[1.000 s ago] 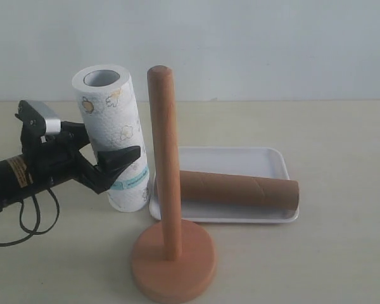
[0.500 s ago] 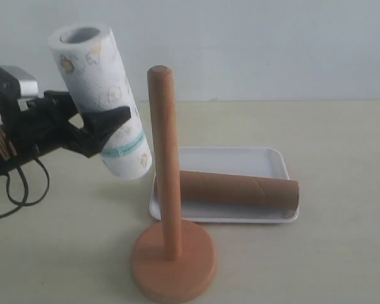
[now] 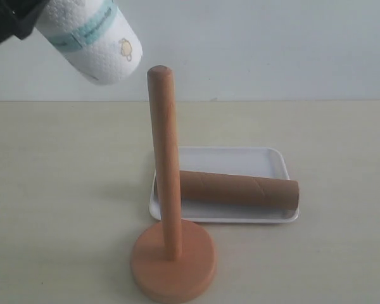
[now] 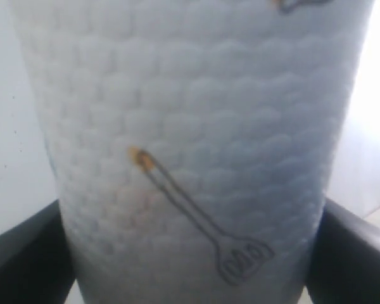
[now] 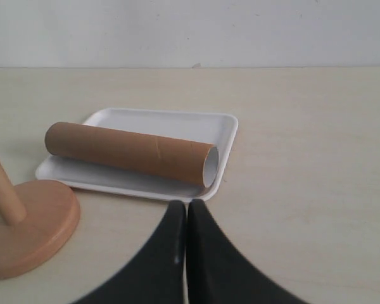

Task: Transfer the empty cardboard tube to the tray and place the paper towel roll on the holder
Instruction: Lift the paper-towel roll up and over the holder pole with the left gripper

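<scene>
White paper fills the left wrist view: the roll [image 3: 92,41] is clamped between the dark fingers [image 4: 25,259] of the left end effector [image 4: 190,256], which grips it across its girth. In the exterior view it hangs high and tilted. Its lower end is up and to the left of the holder [image 3: 168,158], just clear of the post's rounded top. The tube [image 3: 237,190] lies on its side in the tray [image 3: 240,158], so that half of the task looks done. The right end effector [image 5: 187,253] hovers low over the bench [image 3: 63,190] near the tray, with its jaws pressed together on nothing.

The main danger, as I judge it, is the tilt. If the roll comes down at this slant, the rim of its core may catch on the post top instead of sliding over it. The push could then tip the holder or skid its base [image 3: 172,259] into the tray just beside it, jolting the tube. The core's opening shows in no view, and the left wrist camera sees only paper, so alignment is hard to check. Soft paper may also give under the squeeze, letting the roll slip or rotate in the grip. Letting go before the post is well inside the core would drop the roll onto the bench.
</scene>
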Robot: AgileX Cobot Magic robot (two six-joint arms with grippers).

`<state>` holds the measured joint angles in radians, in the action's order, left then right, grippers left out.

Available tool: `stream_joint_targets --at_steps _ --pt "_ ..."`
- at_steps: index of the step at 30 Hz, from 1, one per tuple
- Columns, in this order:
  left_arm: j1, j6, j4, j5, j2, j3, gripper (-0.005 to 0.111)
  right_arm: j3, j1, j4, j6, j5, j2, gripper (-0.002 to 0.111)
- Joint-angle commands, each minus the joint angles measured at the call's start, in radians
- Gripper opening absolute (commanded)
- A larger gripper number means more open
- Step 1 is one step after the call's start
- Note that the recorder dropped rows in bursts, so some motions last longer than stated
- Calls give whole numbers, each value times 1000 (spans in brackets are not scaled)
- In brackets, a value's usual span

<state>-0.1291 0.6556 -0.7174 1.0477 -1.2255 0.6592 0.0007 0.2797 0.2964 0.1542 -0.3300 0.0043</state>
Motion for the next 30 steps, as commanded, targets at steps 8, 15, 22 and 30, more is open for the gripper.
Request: stream_joint_targets --at_steps 8,15,22,30 --pt "-3 313 -12 -206 293 41 4 -1 -2 -4 1 8 -4 0" --pt "-3 726 -381 -278 305 212 4 -1 -2 -4 1 8 -4 0" --pt "-3 928 -555 -258 292 277 4 -1 -2 -4 1 8 -4 0" --pt "-3 906 -519 -82 174 277 4 -1 -2 -4 1 8 -4 0"
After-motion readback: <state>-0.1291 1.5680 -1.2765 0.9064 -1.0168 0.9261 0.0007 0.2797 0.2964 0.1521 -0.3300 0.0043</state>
